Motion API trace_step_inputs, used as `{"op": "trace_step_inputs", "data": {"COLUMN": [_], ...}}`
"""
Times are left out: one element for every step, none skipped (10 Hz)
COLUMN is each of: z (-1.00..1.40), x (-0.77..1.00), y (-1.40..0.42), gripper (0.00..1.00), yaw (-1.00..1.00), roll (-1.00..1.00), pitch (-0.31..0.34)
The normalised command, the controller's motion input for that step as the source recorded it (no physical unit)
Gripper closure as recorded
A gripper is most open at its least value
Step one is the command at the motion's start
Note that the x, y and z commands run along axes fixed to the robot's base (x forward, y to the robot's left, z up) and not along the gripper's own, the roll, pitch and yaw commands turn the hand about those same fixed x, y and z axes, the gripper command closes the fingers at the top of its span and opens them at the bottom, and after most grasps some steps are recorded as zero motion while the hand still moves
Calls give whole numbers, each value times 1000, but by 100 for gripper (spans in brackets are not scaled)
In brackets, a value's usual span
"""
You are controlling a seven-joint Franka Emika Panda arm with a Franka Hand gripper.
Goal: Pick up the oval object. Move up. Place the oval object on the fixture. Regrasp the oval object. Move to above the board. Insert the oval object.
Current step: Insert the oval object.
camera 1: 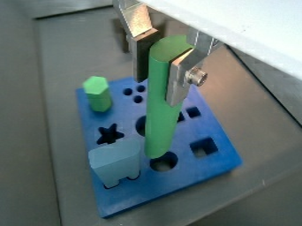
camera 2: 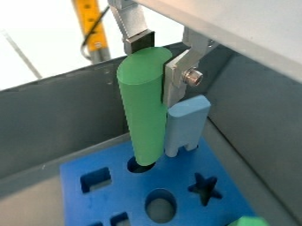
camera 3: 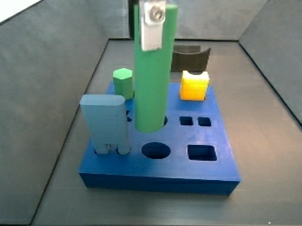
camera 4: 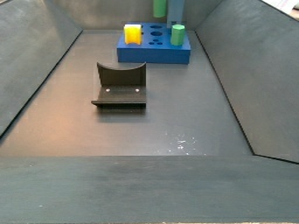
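The oval object [camera 1: 160, 106] is a long light-green peg standing upright, seen in both wrist views. My gripper [camera 1: 161, 79] is shut on its upper part, a silver finger [camera 2: 177, 75] flat against one side and a dark pad [camera 2: 139, 41] on the other. The peg's lower end hovers above a round hole [camera 2: 141, 164] in the blue board [camera 1: 141, 199]. In a side view the peg [camera 3: 153, 84] ends just above that hole [camera 3: 156, 150], and the gripper [camera 3: 154, 40] is at its top. How high the end hovers I cannot tell. The dark fixture [camera 4: 119, 86] stands apart from the board [camera 4: 152, 54].
On the board stand a pale blue upright block [camera 1: 115, 166] right beside the round hole, a short green hexagonal peg [camera 1: 97, 93] and a yellow notched block [camera 3: 195, 86]. A square hole [camera 3: 203, 152] lies beside the round one. Grey bin walls [camera 4: 35, 79] enclose the floor.
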Motion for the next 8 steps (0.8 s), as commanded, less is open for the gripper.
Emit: {"op": "trace_step_inputs", "data": {"z": [-289,-286,-291,-151,0,-111,-411,-323], "x": [0,-6,-9,0,0,403,609,554], "y": [-83,-80,-80,-54,0,0,263,143], "gripper": [100,100,100,100,100,100,100,100], "yaw": [-954,-957,-960,-943,11,-263,-600,-600], "roll": [-109,-111,-107,-149,0,-43,-59,-47], "pitch": [-196,-201,-204,-164,0,-6,0,0]}}
